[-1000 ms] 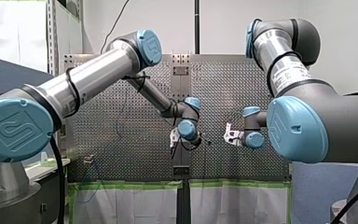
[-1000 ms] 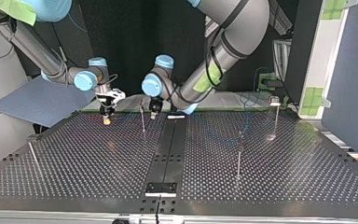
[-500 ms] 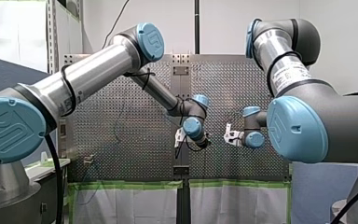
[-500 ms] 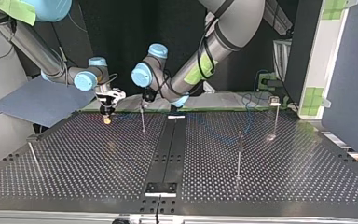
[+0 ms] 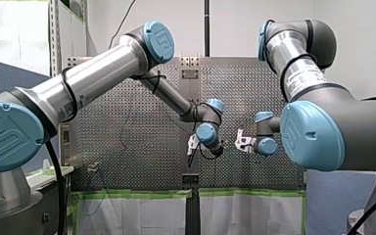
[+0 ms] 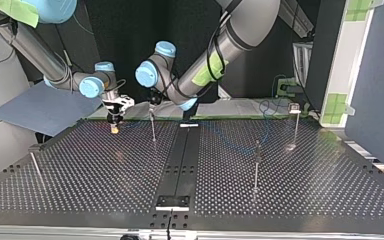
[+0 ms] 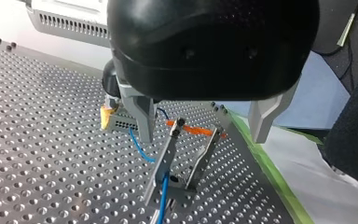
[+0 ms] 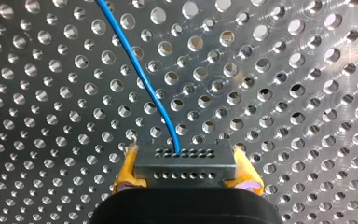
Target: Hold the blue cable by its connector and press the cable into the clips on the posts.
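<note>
In the right wrist view my right gripper point(image 8: 182, 179) is shut on the grey connector point(image 8: 185, 164), with a yellow pad at each end. The blue cable point(image 8: 140, 70) runs from the connector out over the perforated table. In the top view my right gripper point(image 6: 114, 123) holds it low at the plate's far left. My left gripper point(image 7: 201, 139) is open, its metal fingers point(image 7: 143, 119) straddling the top of a thin post point(image 7: 167, 156) with an orange-tipped clip point(image 7: 192, 130). The blue cable point(image 7: 137, 147) passes this post's base. In the top view my left gripper point(image 6: 152, 101) hangs just above that post point(image 6: 153, 128).
Other thin posts stand on the plate: one at the top view's middle right point(image 6: 256, 165), one at the far right point(image 6: 295, 122), one near the left edge point(image 6: 35, 167). A blue sheet point(image 6: 40, 107) lies beyond the plate at the far left.
My left arm has swung toward the top view's left, bringing its gripper over the post beside my right gripper. My right arm and the connector have stayed put.
</note>
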Tool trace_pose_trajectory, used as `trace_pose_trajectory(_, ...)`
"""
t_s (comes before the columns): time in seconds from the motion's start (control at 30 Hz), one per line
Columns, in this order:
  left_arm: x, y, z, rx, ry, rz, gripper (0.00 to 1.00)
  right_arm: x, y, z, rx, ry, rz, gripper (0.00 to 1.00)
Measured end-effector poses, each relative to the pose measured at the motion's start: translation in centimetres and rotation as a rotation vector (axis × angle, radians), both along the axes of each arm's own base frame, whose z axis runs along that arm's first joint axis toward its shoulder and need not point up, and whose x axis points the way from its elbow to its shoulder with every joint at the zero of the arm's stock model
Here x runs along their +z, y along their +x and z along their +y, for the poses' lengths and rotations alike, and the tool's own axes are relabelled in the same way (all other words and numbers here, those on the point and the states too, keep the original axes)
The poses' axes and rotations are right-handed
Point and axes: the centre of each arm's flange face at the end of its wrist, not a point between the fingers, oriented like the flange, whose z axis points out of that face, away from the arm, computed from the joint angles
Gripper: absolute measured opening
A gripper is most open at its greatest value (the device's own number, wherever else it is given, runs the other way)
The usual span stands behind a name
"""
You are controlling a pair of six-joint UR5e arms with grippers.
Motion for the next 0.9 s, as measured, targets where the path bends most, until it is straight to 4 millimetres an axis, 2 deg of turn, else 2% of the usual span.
trace_pose_trajectory(0.9, 0.05, -0.02, -0.13, 0.004, -0.013, -0.003, 1.00, 0.00, 0.03, 0.05, 0.001, 0.002, 0.004, 0.00)
